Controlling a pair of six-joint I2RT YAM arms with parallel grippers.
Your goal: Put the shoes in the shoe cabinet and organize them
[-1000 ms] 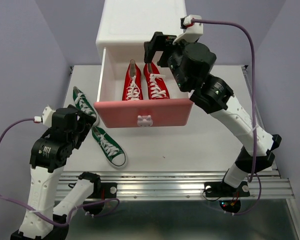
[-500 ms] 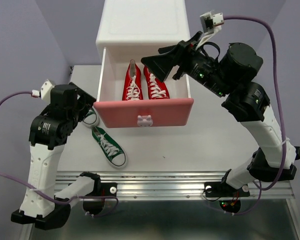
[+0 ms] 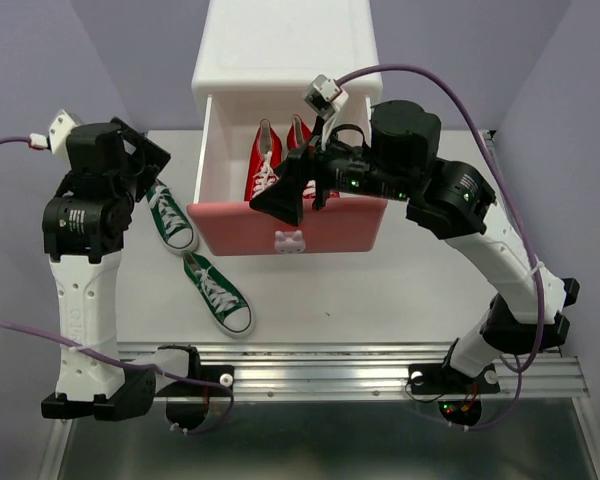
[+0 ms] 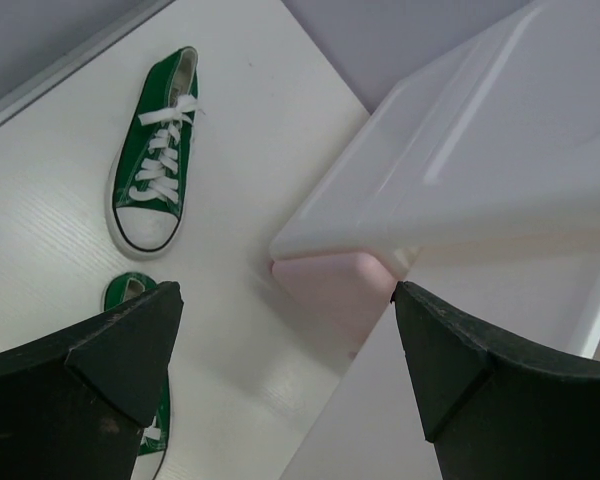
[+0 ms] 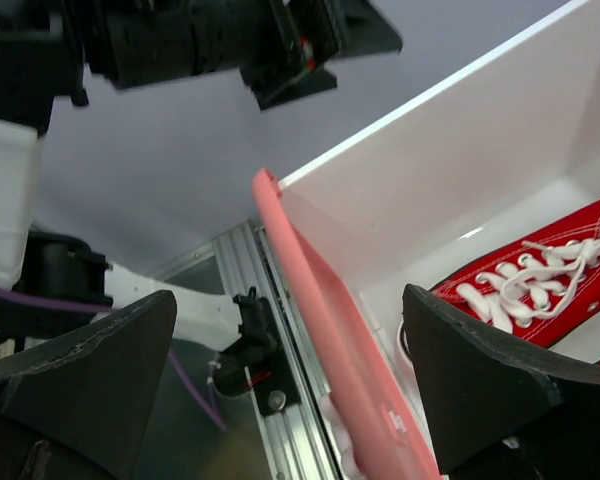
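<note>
Swung my right arm across to the drawer's [image 3: 350,225] front-left corner; right gripper [image 5: 290,295] hangs over the pink front, jaws wide, empty. Left arm came up; left gripper [image 4: 285,300] also wide open, holding nothing, beside the cabinet [image 3: 280,40]. Red pair [image 3: 265,165] sits side by side in the open drawer, green shoes [image 3: 170,215] [image 3: 218,293] on the table [image 3: 380,290] left of it

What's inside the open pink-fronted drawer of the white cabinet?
Two red canvas sneakers with white laces, side by side. From above, the open right gripper hangs over the drawer and covers their toe ends and most of the right-hand shoe.
</note>
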